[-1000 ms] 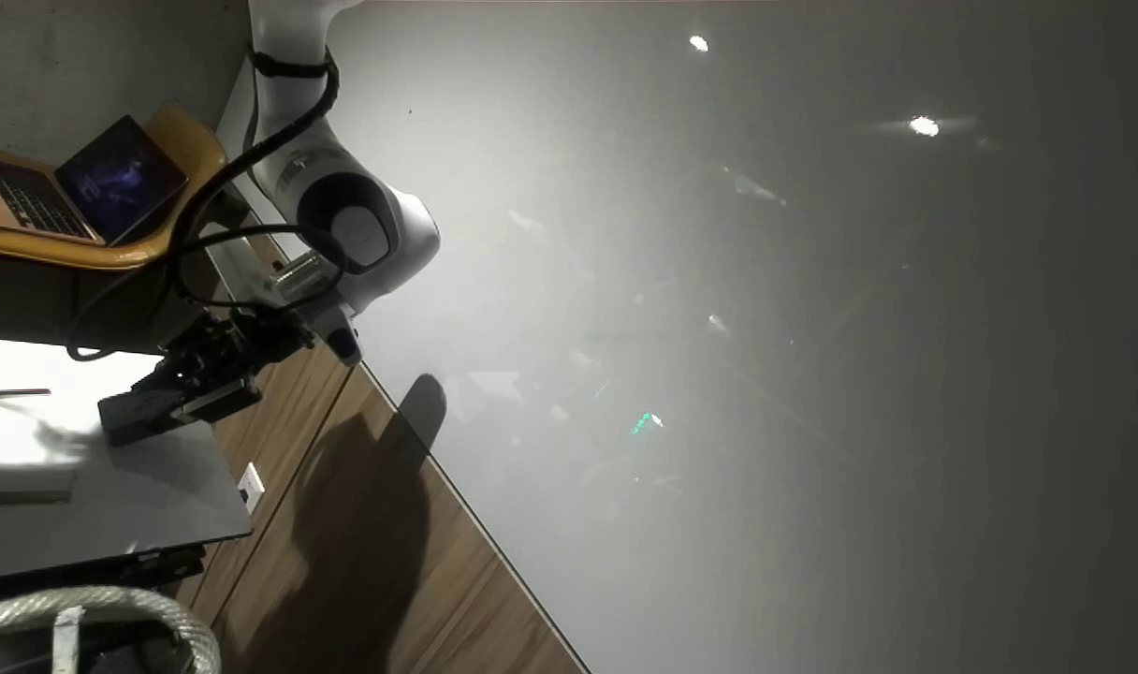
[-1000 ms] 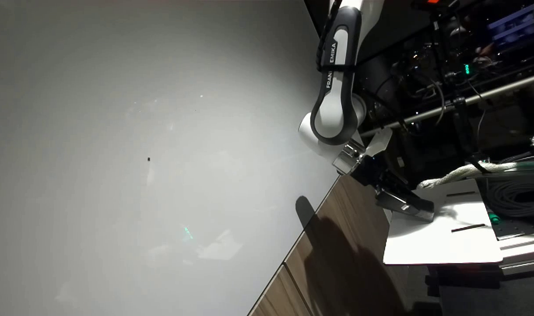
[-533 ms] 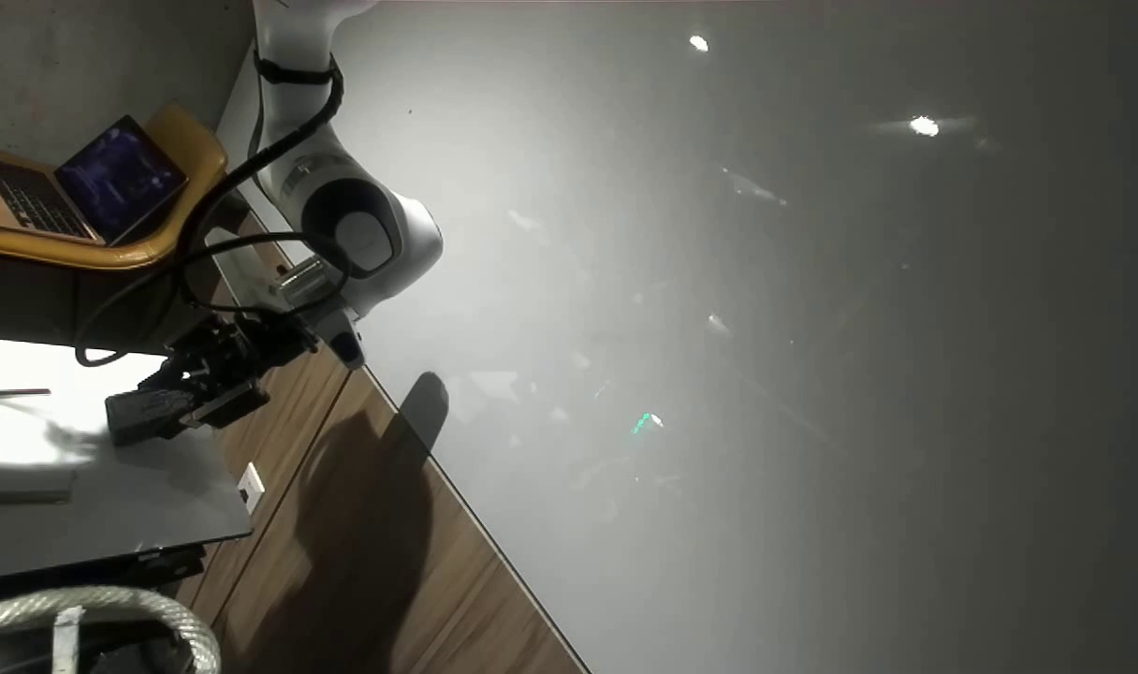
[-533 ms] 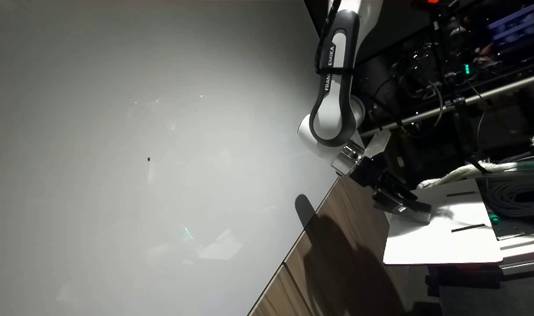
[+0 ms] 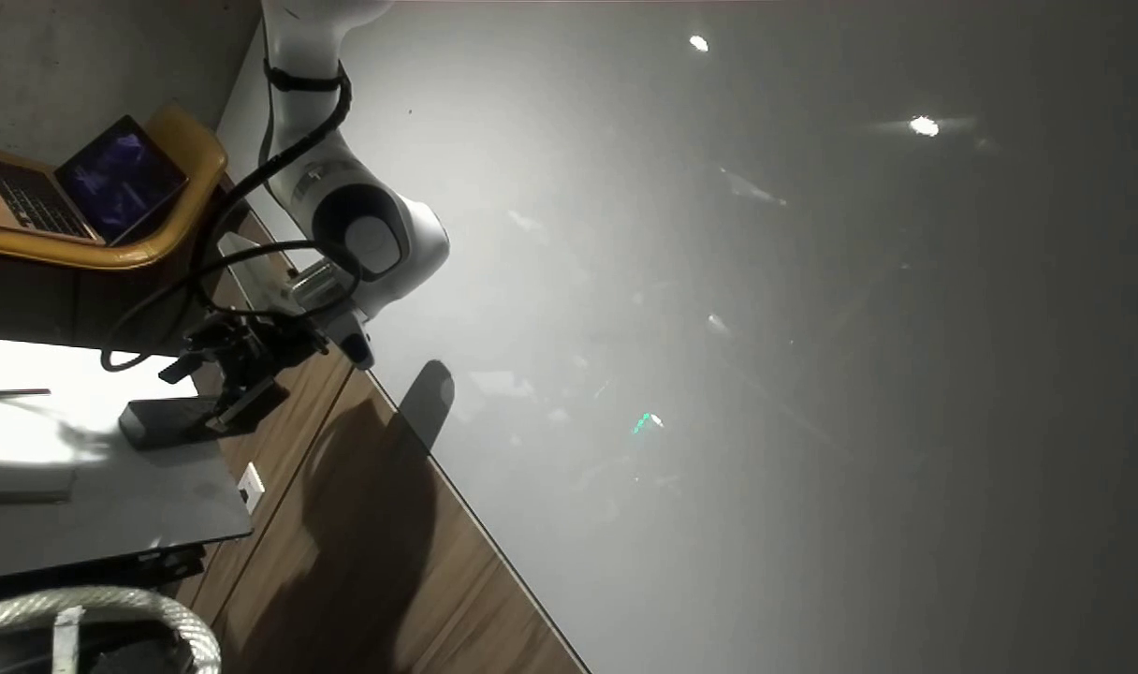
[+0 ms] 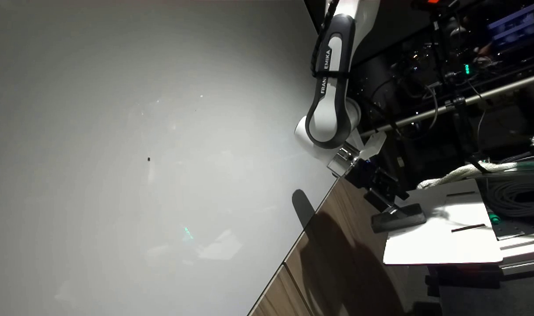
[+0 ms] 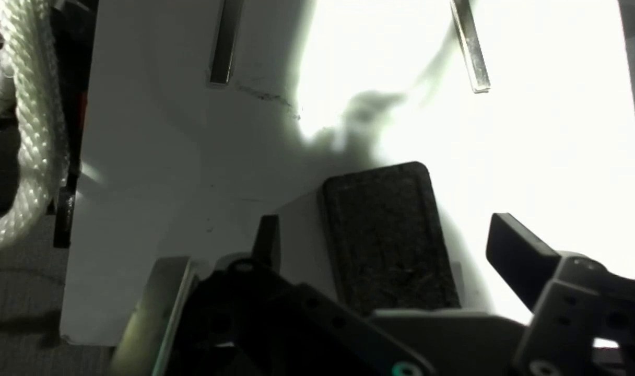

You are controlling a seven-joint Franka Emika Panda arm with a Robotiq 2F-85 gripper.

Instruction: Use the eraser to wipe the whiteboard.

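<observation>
The whiteboard (image 5: 812, 328), robot arm (image 6: 326, 114), coiled cables (image 6: 504, 199) and laptop (image 5: 82, 187) suggest a lab or office.

1. Arm (image 5: 337, 170): in both exterior views, comes in from the top edge, bends at its lower joint (image 5: 372, 245).
2. Wrist (image 6: 342, 161): in an exterior view, slants down to the right.
3. Hand (image 7: 386, 235): tilted likewise, jaws spread wide.
4. Fingers (image 7: 522, 256): wrist view, well apart, one left, one right.

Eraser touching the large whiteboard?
Apart. Both exterior views show a gap: brown wood-grain panel between the eraser and the large whiteboard.
</observation>
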